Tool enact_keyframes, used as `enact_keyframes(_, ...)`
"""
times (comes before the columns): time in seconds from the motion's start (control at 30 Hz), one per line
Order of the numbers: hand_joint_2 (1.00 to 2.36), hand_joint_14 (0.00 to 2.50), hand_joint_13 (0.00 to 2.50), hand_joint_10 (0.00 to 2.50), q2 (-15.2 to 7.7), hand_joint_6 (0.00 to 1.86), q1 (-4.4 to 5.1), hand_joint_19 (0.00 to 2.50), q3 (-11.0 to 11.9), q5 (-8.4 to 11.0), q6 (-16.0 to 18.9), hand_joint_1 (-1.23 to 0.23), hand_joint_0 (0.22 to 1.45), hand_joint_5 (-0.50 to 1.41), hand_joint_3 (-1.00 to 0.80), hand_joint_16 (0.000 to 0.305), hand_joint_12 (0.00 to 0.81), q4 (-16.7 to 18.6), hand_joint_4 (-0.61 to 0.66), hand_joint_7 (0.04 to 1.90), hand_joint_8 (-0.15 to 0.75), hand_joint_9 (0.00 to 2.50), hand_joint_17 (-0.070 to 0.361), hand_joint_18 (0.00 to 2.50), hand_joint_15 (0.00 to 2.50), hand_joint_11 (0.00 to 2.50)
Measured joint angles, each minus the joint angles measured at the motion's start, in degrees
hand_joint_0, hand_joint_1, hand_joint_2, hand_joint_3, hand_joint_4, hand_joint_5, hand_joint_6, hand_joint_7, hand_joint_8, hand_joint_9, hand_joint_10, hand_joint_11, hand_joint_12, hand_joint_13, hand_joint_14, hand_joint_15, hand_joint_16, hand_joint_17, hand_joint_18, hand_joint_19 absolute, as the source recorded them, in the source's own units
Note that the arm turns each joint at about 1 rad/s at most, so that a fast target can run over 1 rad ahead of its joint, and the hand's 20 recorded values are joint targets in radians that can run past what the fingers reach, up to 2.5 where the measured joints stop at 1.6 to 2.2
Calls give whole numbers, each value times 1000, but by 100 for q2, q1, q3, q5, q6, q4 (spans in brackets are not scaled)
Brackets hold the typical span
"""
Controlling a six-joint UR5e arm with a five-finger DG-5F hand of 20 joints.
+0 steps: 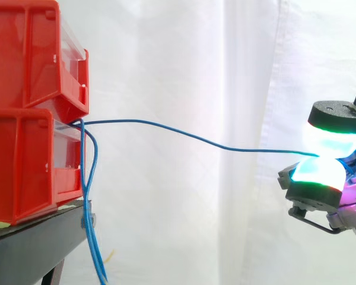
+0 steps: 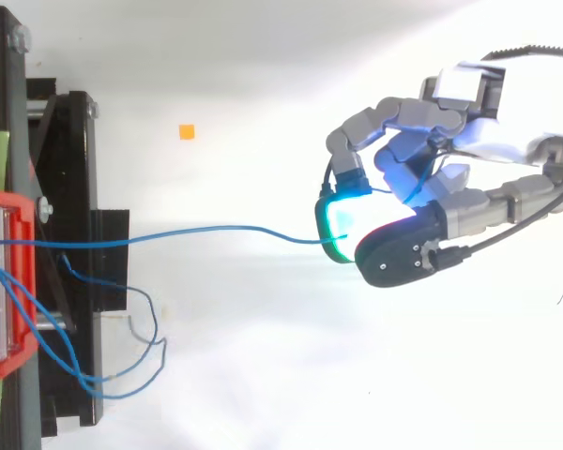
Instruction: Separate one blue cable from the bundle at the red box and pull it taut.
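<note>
Two stacked red boxes (image 1: pixel 29 113) sit on a black stand at the left. From the gap between them a bundle of blue cables (image 1: pixel 90 208) hangs down past the stand's edge. One blue cable (image 1: pixel 184 135) runs apart from the bundle, rightward in a shallow sagging line to my hand (image 1: pixel 338 178). The hand is far right of the boxes, and two glowing fingertip pads (image 1: pixel 320 169) pinch the cable's end. In the top view the same cable (image 2: pixel 197 232) stretches from the red box (image 2: pixel 5 281) to the hand (image 2: pixel 450 178), while the other cables (image 2: pixel 113 375) loop over the stand.
The black stand (image 2: pixel 70 187) carries the boxes at the left edge. A small orange square (image 2: pixel 186 131) lies on the white floor. A white curtain (image 1: pixel 225 71) hangs behind the work.
</note>
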Motion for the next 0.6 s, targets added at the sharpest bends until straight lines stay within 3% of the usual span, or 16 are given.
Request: enact_keyframes(0.6,1019,2500,735,2500,-1,911,1,1597,-2,1,-24,-711,685,-182,101,58,511,15,58,1341,401,729,130,1459,2068,2256)
